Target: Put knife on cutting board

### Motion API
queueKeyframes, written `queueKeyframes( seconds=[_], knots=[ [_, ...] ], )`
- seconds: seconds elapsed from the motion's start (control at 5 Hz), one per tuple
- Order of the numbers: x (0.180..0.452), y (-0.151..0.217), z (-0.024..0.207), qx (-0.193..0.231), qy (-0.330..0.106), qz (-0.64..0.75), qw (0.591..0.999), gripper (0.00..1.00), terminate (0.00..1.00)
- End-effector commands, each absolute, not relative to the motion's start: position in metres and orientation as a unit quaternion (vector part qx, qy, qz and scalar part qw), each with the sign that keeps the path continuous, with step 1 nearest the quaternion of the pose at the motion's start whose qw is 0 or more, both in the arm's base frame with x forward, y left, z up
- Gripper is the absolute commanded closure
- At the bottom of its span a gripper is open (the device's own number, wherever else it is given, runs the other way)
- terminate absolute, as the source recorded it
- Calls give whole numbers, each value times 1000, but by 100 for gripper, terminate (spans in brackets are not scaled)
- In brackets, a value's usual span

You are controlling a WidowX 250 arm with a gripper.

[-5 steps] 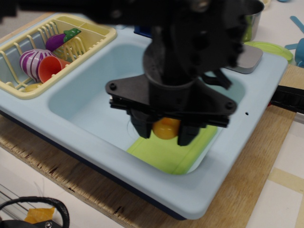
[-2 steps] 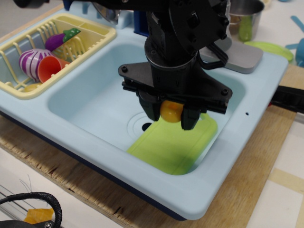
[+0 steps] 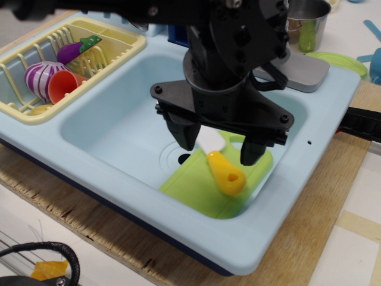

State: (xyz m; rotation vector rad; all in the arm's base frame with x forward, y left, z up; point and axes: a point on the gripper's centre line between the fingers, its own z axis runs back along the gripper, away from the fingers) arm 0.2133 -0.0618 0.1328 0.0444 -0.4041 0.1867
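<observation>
The knife (image 3: pixel 222 167), with a chunky yellow handle and short white blade, lies on the lime-green cutting board (image 3: pixel 193 185) at the bottom of the light blue sink (image 3: pixel 107 128). Its handle points toward the front right, its blade toward the back left. My black gripper (image 3: pixel 217 143) hangs just above the knife with its fingers (image 3: pixel 184 134) spread wide, one on each side, holding nothing. The far part of the board is hidden behind the gripper.
A yellow dish rack (image 3: pixel 119 42) at the back left holds a purple eggplant (image 3: pixel 77 49), an orange cup (image 3: pixel 62 85) and a purple-white vegetable (image 3: pixel 38 77). A metal pot (image 3: pixel 306 21) and a pale green plate (image 3: pixel 339 61) stand at the back right. The sink drain (image 3: pixel 178 158) lies left of the board.
The gripper came down toward the board, then opened. The knife, held by its yellow handle before, now lies free on the cutting board.
</observation>
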Motion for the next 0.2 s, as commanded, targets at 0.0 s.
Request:
queueKeyframes(
  seconds=[0.0],
  knots=[
    [215, -63, 138, 17, -210, 90, 973, 0, 100]
  ],
)
